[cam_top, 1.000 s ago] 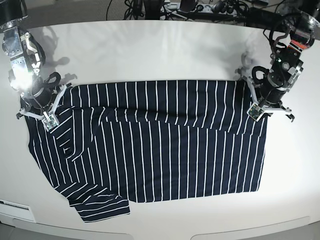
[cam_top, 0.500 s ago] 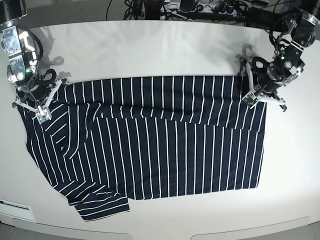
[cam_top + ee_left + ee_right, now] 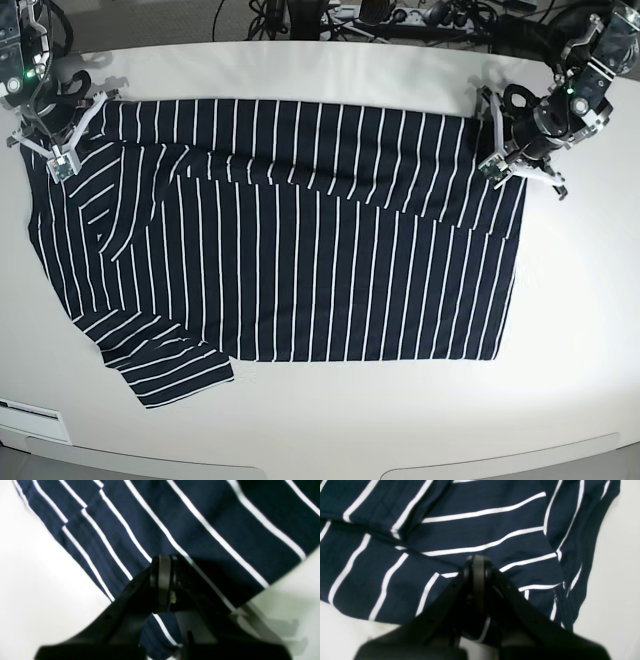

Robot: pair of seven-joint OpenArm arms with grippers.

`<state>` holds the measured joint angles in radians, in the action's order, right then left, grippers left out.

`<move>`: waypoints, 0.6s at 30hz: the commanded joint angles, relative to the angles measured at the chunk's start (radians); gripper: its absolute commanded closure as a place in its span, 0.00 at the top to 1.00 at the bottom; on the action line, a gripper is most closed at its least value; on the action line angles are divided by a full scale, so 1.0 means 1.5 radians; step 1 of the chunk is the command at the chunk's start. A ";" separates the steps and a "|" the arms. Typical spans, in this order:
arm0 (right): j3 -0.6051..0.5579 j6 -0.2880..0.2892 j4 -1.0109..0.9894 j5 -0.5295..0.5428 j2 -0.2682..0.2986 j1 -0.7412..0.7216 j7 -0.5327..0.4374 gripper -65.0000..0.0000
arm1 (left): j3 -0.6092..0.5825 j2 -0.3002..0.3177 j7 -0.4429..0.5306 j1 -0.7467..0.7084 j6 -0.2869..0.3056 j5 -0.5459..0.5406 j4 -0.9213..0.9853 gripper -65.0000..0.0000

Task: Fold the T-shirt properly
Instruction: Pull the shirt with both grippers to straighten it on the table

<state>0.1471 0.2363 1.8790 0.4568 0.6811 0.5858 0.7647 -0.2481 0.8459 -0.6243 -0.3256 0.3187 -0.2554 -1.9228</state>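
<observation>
A: Left wrist view first. What has the left hand [image 3: 162,580] got?

B: Its jaws are pressed together on a fold of the T-shirt [image 3: 190,527]. Navy cloth with white stripes fans out from 10 to 2 o'clock, a scrap hangs below the tips at 6, and bare white bench [image 3: 32,585] shows at 9 and at 4.

A: And the right wrist view?

B: Much the same. The right hand [image 3: 477,580] is clamped on the T-shirt [image 3: 480,532], jaws together with cloth pinched between them. A doubled hem or sleeve edge runs down at 2 to 4 o'clock, and the bench [image 3: 617,580] lies beyond it at 3.

A: Then the base view.

B: The T-shirt [image 3: 300,260] lies spread across the middle of the bench [image 3: 320,70]. The right hand [image 3: 55,140] holds its corner at 10 o'clock and the left hand [image 3: 505,160] holds the corner at 2. The far edge is pulled taut between them. A diagonal ridge crosses the cloth just below that edge, and one sleeve sticks out at 7.

A: So which step is this?

B: I judge it the stretching and laying-out step, before any real fold. Next, both hands should probably lower the far edge flat with even tension, let go, then deal with the ridge and the loose sleeve at 7. Uneven pull could skew the stripes.
</observation>
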 commanded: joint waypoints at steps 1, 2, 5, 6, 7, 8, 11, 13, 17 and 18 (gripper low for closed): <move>0.011 -0.001 0.013 0.000 0.011 0.020 0.010 0.00 | -0.004 0.009 -0.035 -0.018 0.023 -0.013 -0.011 0.00; 0.016 0.000 0.020 0.000 0.011 0.037 0.010 0.00 | -0.004 0.011 -0.042 -0.026 0.022 -0.013 -0.021 0.00; 0.021 -0.001 0.034 -0.001 0.011 0.082 0.010 0.00 | -0.004 0.027 -0.060 -0.049 0.022 -0.013 -0.046 0.00; 0.021 -0.001 0.038 -0.001 0.011 0.093 0.010 0.00 | -0.004 0.033 -0.061 -0.055 0.022 -0.012 -0.052 0.00; 0.021 0.000 0.041 -0.001 0.011 0.103 0.009 0.00 | -0.004 0.039 -0.061 -0.062 0.021 -0.013 -0.058 0.00; 0.021 0.000 0.044 -0.001 0.009 0.111 0.010 0.00 | -0.004 0.045 -0.061 -0.068 0.018 -0.013 -0.064 0.00; 0.020 0.000 0.050 -0.013 0.009 0.125 0.010 0.00 | -0.004 0.054 -0.070 -0.091 0.007 -0.013 -0.077 0.00; 0.020 0.001 0.054 -0.018 0.009 0.134 0.010 0.00 | -0.004 0.057 -0.078 -0.106 0.007 -0.013 -0.080 0.00; 0.020 0.010 0.058 -0.018 0.009 0.147 0.016 0.00 | -0.004 0.057 -0.081 -0.128 0.007 -0.010 -0.080 0.00; 0.020 0.010 0.058 -0.018 0.009 0.152 0.018 0.00 | -0.004 0.057 -0.084 -0.131 0.007 -0.010 -0.080 0.00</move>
<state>0.1795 0.2287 1.9648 0.4168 0.6865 0.7963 0.7406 -0.2470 0.9176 -0.6792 -0.5018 0.3027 -0.2573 -2.0483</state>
